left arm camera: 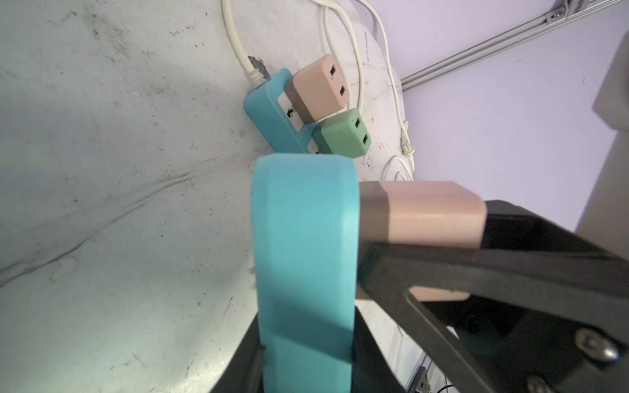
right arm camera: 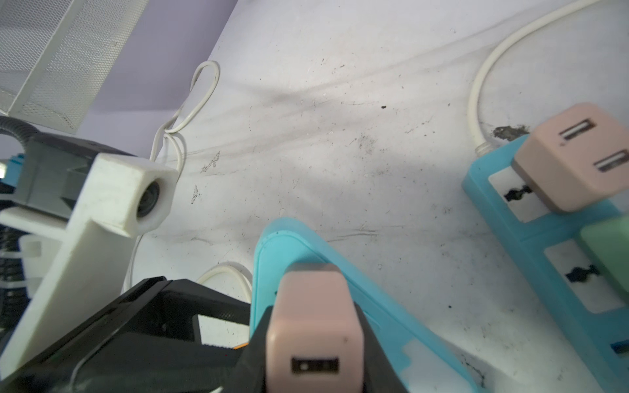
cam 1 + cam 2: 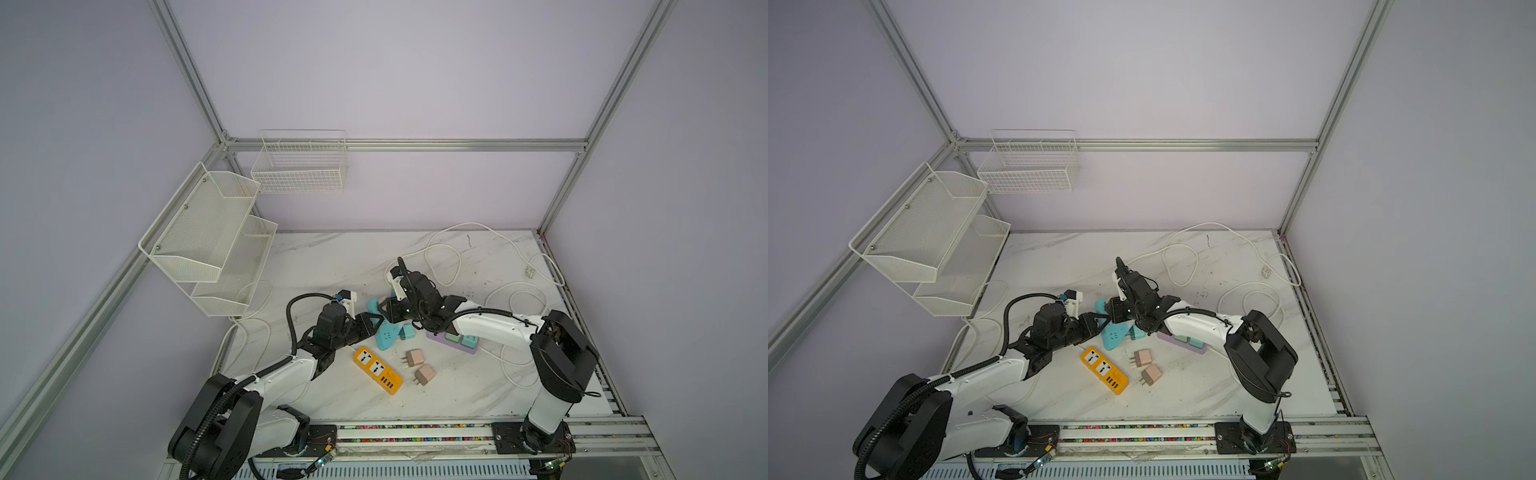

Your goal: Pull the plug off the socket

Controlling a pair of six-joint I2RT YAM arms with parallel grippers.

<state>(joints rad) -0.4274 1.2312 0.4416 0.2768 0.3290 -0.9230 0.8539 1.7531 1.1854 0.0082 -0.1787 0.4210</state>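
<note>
Left jaws clamp teal socket (image 1: 303, 238), right jaws pinch pink plug (image 2: 313, 306)

Orange strip (image 3: 377, 370), loose chargers (image 3: 414, 357) block nearside; far-left marble (image 3: 328, 257) open.

strip (image 1: 303, 255): turquoise | plug (image 1: 432, 211): pink — grey-brown base | table (image 3: 457, 395): white — grey veins

Both arms reach in low and meet tip to tip. The left arm (image 3: 282, 376) stretches forward and rightward with its forearm nearly level, and the right arm (image 3: 494, 328) bends from its upright shoulder link across to the left. The left claw (image 3: 371, 325) is clamped across the blue socket strip (image 1: 306, 238), and the right claw (image 3: 385, 309) faces it, jaws closed tight on the pink plug (image 2: 313, 306) that sits against that strip.
</note>
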